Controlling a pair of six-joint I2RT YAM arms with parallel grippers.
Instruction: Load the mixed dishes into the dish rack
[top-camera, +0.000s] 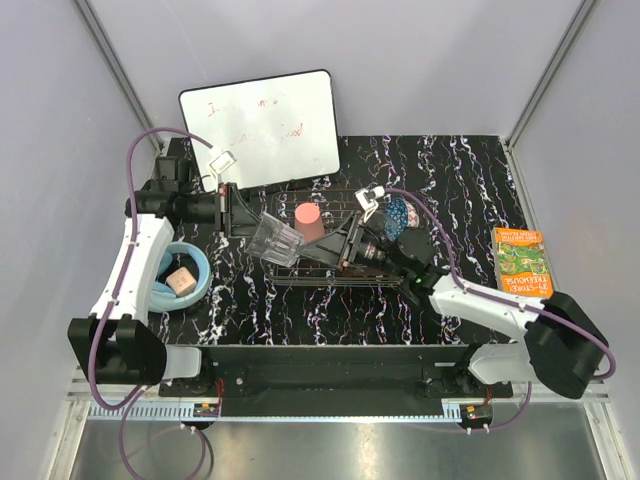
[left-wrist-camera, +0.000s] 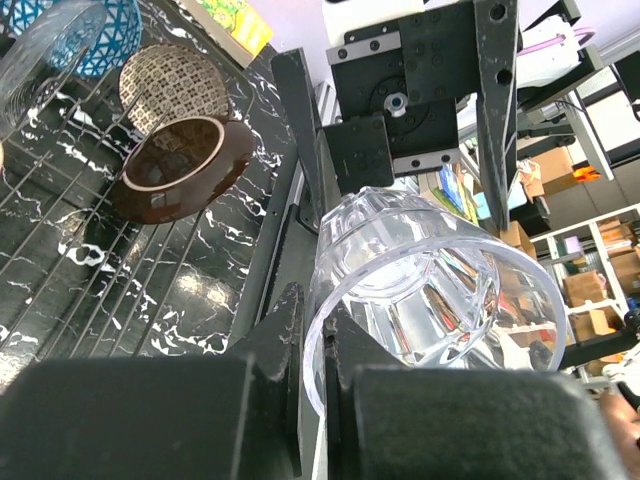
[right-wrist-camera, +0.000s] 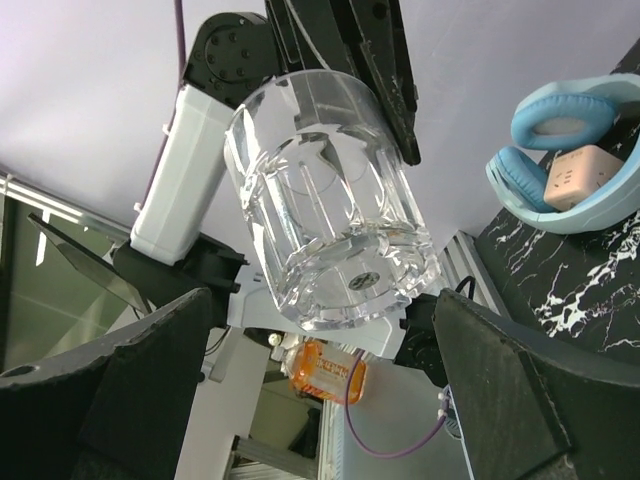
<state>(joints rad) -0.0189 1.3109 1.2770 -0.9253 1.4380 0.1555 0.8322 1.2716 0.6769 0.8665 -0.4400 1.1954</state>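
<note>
My left gripper (top-camera: 262, 228) (left-wrist-camera: 315, 310) is shut on the rim of a clear faceted glass (top-camera: 278, 240) (left-wrist-camera: 430, 290) and holds it tilted above the left end of the dark wire dish rack (top-camera: 330, 272) (left-wrist-camera: 60, 250). No stem shows on the glass. My right gripper (top-camera: 335, 247) (right-wrist-camera: 320, 300) is open, and the base of the glass (right-wrist-camera: 330, 200) sits between its fingers (right-wrist-camera: 110, 400) without touching them. A pink cup (top-camera: 308, 220) stands in the rack. A blue patterned bowl (top-camera: 400, 215) (left-wrist-camera: 115, 30), a cream-gold patterned bowl (left-wrist-camera: 165, 80) and a clear glass bowl (left-wrist-camera: 45, 50) lie at the rack's right end.
A white whiteboard (top-camera: 260, 125) leans at the back left. A pair of light-blue headphones (top-camera: 180, 275) (right-wrist-camera: 570, 170) with a beige cube between its ear cups sits at the left. A book (top-camera: 520, 262) lies at the right edge. A brown-lined bowl (left-wrist-camera: 175, 170) rests on the rack.
</note>
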